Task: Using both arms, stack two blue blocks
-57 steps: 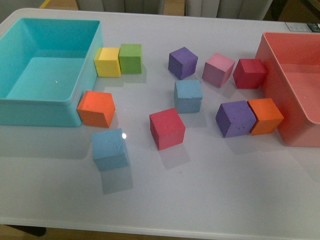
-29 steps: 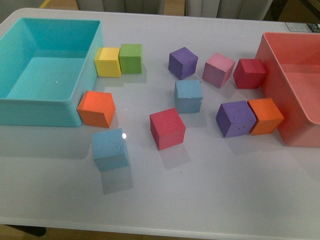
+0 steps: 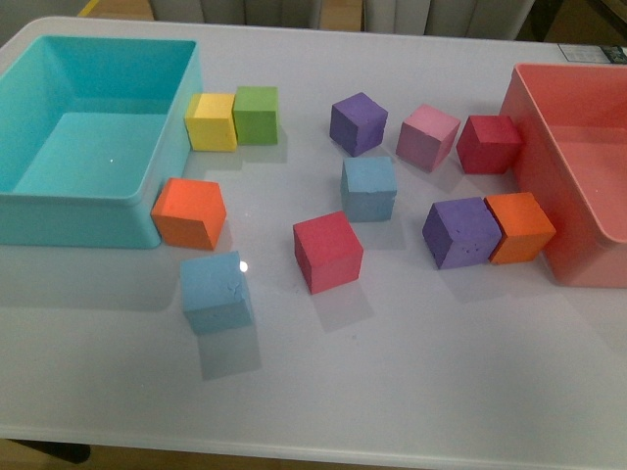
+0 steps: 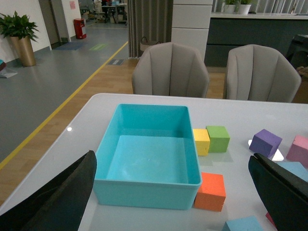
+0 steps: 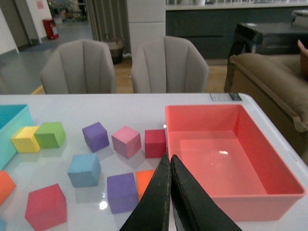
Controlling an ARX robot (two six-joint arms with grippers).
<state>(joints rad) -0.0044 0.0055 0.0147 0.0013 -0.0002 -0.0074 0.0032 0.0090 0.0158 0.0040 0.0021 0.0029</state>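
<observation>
Surface: glossy white tabletop surface (image 3: 411, 382), strewn with coloured foam cubes.
Bins: large turquoise plastic bin (image 3: 69, 217) on the left, salmon-red plastic bin (image 3: 578, 259) on the right.
Left end effector (image 4: 172, 159): black fingers spread wide, empty.
Right end effector (image 5: 170, 161): black fingers pressed together, nothing between them.
Blue blocks: front-left light-blue foam cube (image 3: 216, 291) sits near the orange foam cube (image 3: 188, 211), robot-side. The central light-blue foam cube (image 3: 369, 187) is well apart from it.
Reach: the front-left cube probably suits the left arm, the central one the right.
</observation>
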